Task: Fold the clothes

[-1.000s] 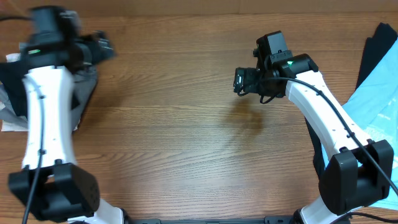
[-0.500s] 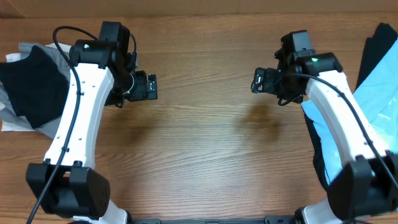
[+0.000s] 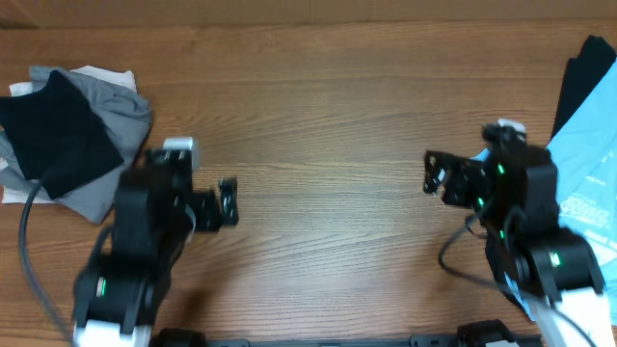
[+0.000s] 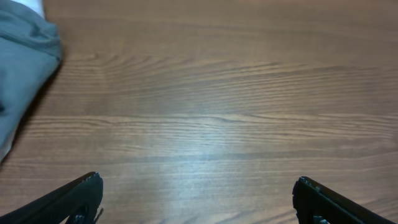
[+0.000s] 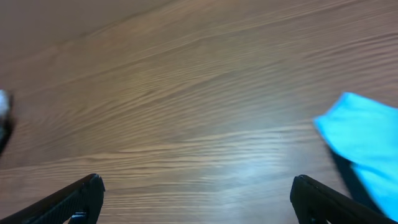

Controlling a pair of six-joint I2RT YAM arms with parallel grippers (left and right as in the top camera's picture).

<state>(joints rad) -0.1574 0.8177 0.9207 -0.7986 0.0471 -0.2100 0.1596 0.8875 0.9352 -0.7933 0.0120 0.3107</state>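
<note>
A pile of clothes lies at the far left of the table: a black garment (image 3: 53,130) on grey fabric (image 3: 120,116) with a bit of white (image 3: 96,74). The grey fabric also shows in the left wrist view (image 4: 22,56). At the right edge lie a light blue printed garment (image 3: 588,164) and a black one (image 3: 583,77); the blue one shows in the right wrist view (image 5: 367,137). My left gripper (image 3: 228,203) is open and empty above bare wood. My right gripper (image 3: 431,173) is open and empty, left of the blue garment.
The wooden table (image 3: 318,116) spreads between the two piles. Both arms are drawn back toward the near edge.
Both arms have pulled back toward the near edge. The left gripper moved away from the left pile. The right gripper moved nearer and slightly right.
</note>
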